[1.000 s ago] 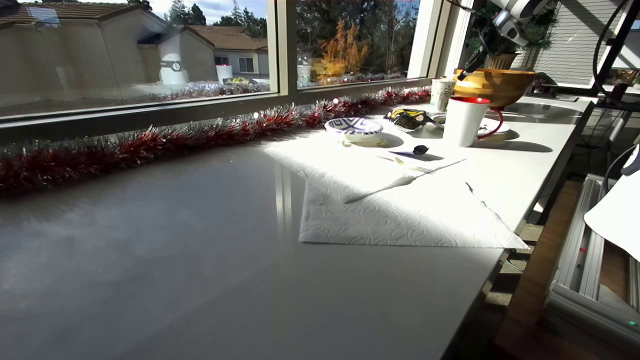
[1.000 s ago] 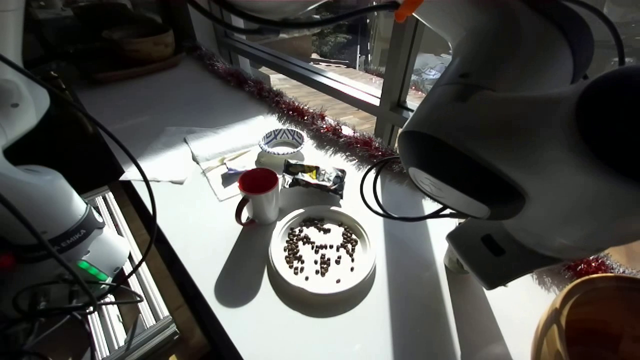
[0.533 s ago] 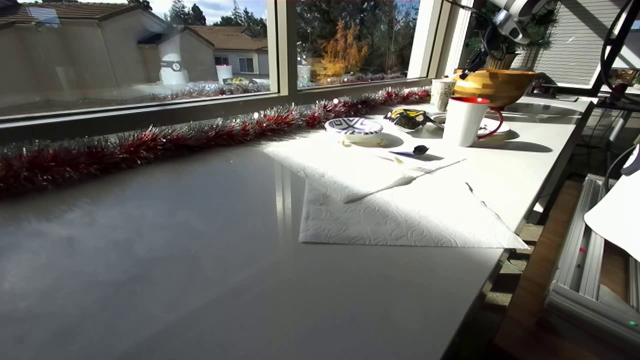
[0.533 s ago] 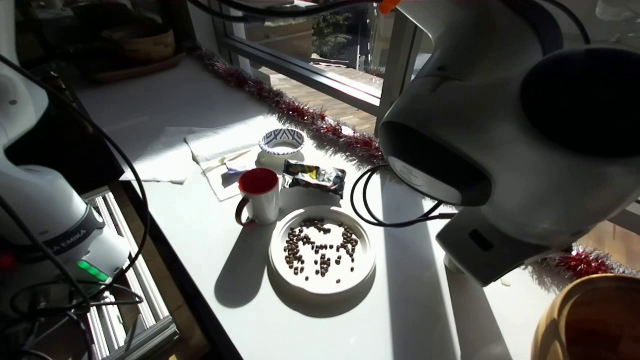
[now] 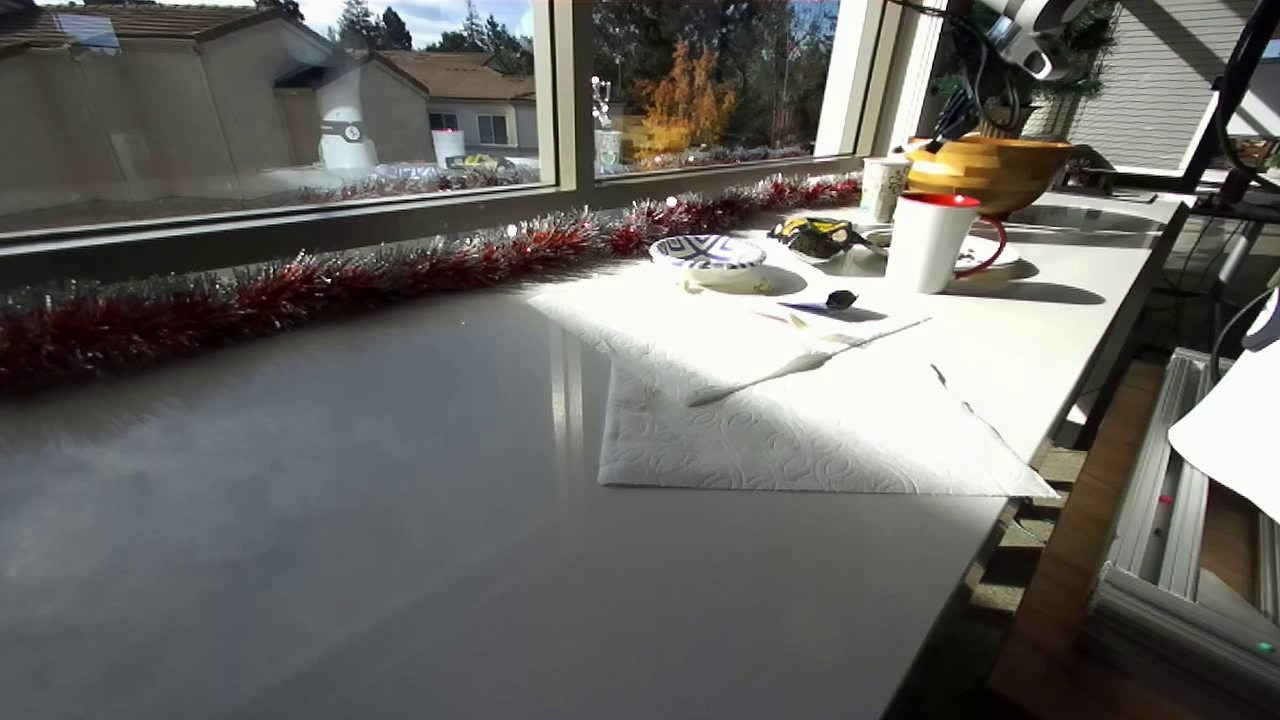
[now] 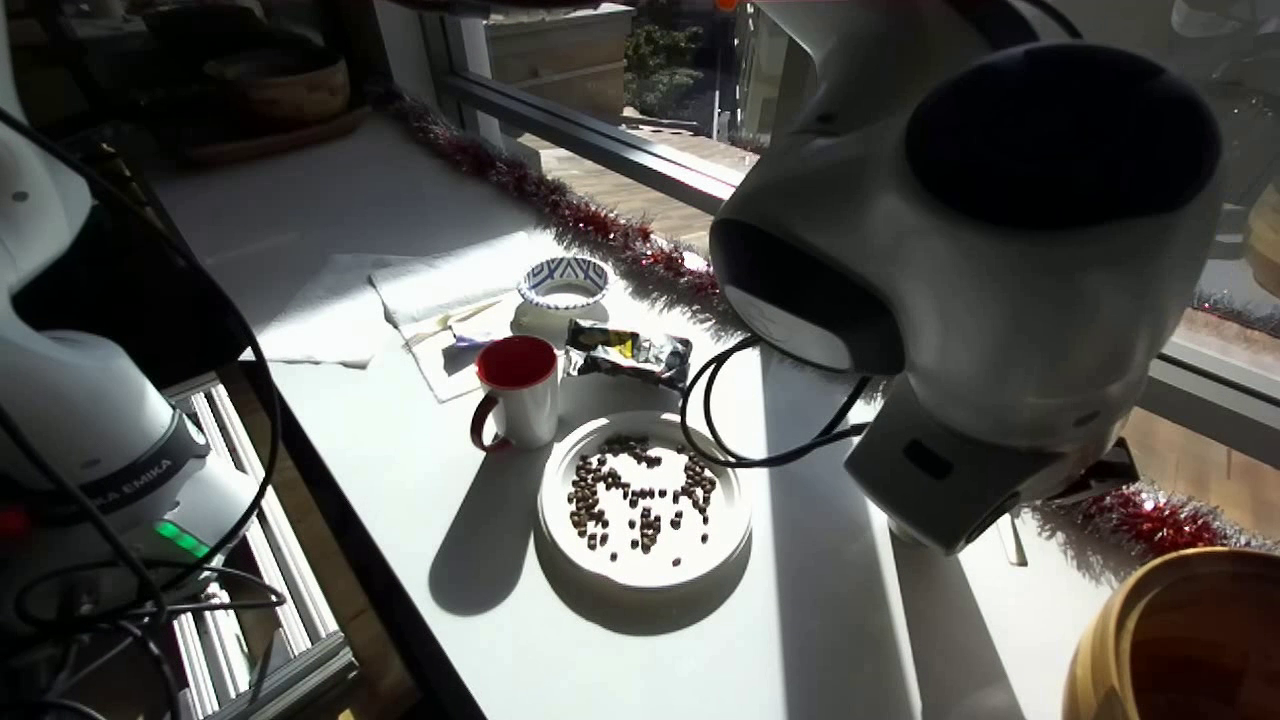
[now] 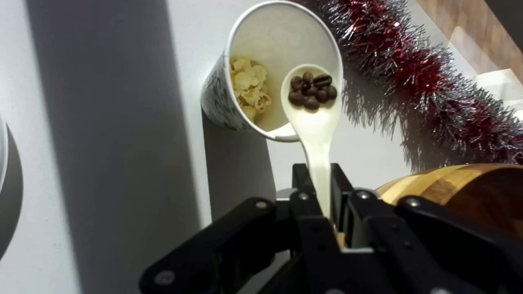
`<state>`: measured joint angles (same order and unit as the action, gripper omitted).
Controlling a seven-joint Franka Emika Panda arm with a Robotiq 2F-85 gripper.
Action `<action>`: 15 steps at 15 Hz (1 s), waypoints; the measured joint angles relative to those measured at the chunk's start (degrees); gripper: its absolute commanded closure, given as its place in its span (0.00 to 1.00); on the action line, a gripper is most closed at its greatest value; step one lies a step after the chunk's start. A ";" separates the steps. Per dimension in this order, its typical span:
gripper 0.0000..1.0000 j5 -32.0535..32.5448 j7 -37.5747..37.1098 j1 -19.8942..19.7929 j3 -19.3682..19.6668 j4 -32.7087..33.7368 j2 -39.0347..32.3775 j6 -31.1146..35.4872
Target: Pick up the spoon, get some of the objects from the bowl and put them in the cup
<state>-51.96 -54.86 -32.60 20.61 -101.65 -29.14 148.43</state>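
My gripper (image 7: pixel 318 168) is shut on the handle of a pale spoon (image 7: pixel 315 130). Several dark coffee beans (image 7: pixel 312 92) lie in the spoon's head. In the wrist view the head overlaps the mouth of a patterned paper cup (image 7: pixel 220 98), which has popcorn (image 7: pixel 248 83) inside. The paper cup also shows in an exterior view (image 5: pixel 883 190), beside the golden-brown bowl (image 5: pixel 990 175). That bowl shows at the right in the other views (image 6: pixel 1105 650) (image 7: pixel 429 183). The white mug with red inside stands upright in both exterior views (image 5: pixel 922 250) (image 6: pixel 537 405).
A white plate (image 6: pixel 735 520) with scattered coffee beans is beside the mug. A blue-patterned dish (image 5: pixel 708 255), a black wrapper (image 6: pixel 635 360) and paper towels (image 5: pixel 780 440) lie beyond. Red and silver tinsel (image 7: pixel 433 73) runs along the window. A cable loop (image 6: pixel 700 420) hangs from the arm.
The arm's wrist and hand have turned and shifted left in an exterior view. The gripper stays near the paper cup and wooden bowl. The mug, plate and other table items have not moved.
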 measured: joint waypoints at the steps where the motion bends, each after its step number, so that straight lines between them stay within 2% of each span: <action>1: 0.97 -0.02 1.05 0.43 0.00 -0.86 0.45 1.42; 8: 0.97 -1.19 7.95 2.82 -0.78 -5.94 3.05 11.43; 15: 0.97 -5.39 17.13 2.74 -5.84 -8.47 3.97 23.04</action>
<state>-57.35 -37.74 -29.86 14.77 -110.12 -25.17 171.48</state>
